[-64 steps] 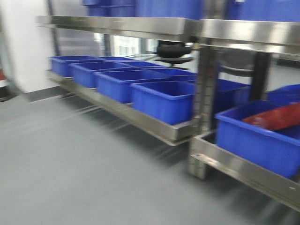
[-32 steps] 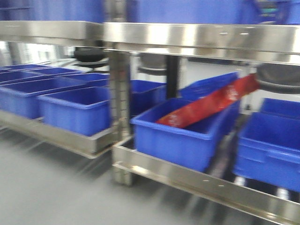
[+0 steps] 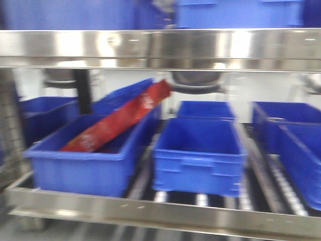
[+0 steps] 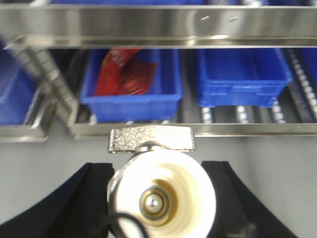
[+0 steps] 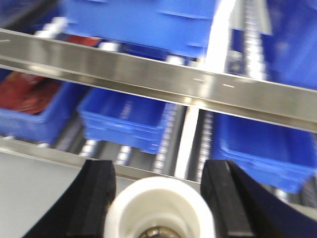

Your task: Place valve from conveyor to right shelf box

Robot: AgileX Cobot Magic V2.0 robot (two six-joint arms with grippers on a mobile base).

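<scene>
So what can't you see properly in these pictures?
- Front view: motion blur smears the print on the red packet in the left blue box.
- Left wrist view: the bottom edge cuts off the valve held in the left pincer, hiding its lower body.
- Right wrist view: only the white rim of the suction cup shows in the right pincer; the bottom edge cuts the rest.
- The conveyor appears in no view.

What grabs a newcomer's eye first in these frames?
In the front view, a long red packet leans diagonally out of the left blue plastic box, under the shiny stainless steel shelf rail. In the left wrist view, a silver metal valve fills the foreground, clamped in the left gripper. The right gripper is empty, its white round suction cup facing the same shelf.
</scene>
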